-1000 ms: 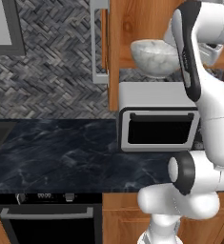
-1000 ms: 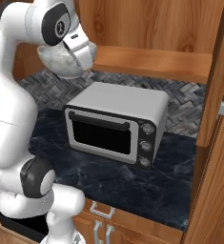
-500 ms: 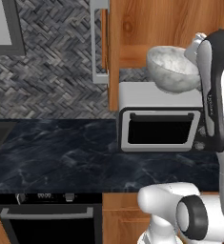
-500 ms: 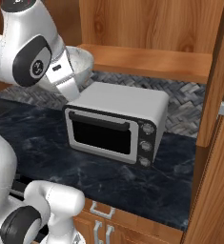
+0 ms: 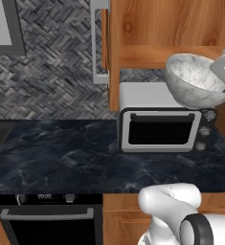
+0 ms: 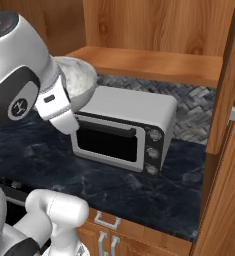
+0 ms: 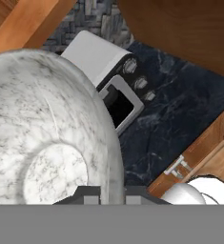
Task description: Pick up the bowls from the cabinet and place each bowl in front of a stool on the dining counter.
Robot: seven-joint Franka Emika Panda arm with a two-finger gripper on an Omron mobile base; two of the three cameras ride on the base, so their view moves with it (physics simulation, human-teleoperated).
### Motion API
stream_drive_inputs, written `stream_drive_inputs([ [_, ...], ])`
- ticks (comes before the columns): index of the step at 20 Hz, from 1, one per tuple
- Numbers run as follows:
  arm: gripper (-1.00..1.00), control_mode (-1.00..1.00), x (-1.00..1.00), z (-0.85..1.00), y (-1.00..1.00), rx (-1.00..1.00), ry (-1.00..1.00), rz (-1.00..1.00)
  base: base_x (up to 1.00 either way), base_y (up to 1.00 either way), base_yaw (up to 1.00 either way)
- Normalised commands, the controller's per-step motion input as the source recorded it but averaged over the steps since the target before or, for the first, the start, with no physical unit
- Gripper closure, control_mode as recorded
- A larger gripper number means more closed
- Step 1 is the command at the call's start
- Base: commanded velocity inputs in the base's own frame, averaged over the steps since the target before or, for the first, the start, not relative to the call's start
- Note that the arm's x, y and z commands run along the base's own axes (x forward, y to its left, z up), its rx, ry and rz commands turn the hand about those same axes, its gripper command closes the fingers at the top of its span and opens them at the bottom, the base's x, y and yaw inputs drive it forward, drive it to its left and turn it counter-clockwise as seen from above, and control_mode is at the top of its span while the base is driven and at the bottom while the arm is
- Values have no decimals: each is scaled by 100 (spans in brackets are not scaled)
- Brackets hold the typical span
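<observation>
The grey-white marbled bowl [image 5: 195, 81] hangs tilted in the air above the toaster oven, in front of the cabinet's open shelf [image 5: 166, 55]. My gripper [image 7: 111, 194] is shut on the bowl's rim, one fingertip [image 7: 87, 193] inside and one outside. In the hand view the bowl [image 7: 37, 128] covers the left half. In the right base view my arm hides part of the bowl [image 6: 79, 82], which sits left of the shelf [image 6: 149, 62]. The dining counter and the stools are out of view.
A white toaster oven [image 5: 162, 119] stands on a black marbled counter [image 5: 61, 153] under the shelf. A stove front [image 5: 47, 220] sits at lower left. An open cabinet door [image 6: 224, 125] stands at the right. Drawer handles [image 7: 178, 167] show below the counter edge.
The arm has swung round and carried the marbled bowl off the shelf, to the right and downward in the left base view. The toaster oven and counter have not moved.
</observation>
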Motion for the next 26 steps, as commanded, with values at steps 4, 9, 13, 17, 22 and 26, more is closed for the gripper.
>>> stream_drive_inputs([
  [4,100,-100,-71,0,-12,0,0,0,0,0,0],
  [9,100,-100,-74,-8,0,0,1,0,0,0,0],
  [13,100,100,0,0,0,0,0,0,-58,0,0],
  [17,100,100,0,0,0,0,0,0,-36,2,5],
  [22,100,100,0,0,0,0,0,0,-12,27,22],
  [26,100,100,0,0,0,0,0,0,1,51,46],
])
